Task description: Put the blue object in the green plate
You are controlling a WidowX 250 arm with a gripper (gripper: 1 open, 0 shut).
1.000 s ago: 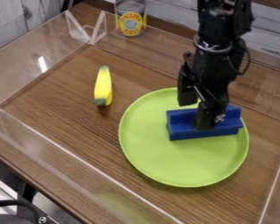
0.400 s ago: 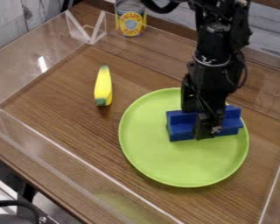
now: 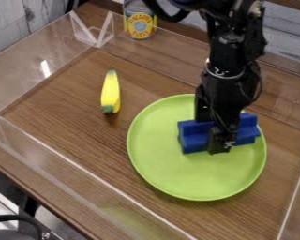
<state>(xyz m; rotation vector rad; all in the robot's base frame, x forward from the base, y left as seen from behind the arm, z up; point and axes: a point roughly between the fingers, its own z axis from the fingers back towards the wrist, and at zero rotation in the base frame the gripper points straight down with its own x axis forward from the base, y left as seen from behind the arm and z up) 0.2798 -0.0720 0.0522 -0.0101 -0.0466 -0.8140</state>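
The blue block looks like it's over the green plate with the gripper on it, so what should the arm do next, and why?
Probably open the gripper gently, then lift straight up: the blue block appears to lie within the rim of the green plate, though the fingers hide part of it.

Yellow banana-shaped item [image 3: 110, 93] on wooden table [image 3: 72, 120].

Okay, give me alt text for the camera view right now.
A black robot arm's jaws are down at a blue block on a green plate. A yellow banana-shaped thing lies left of the plate in the picture.
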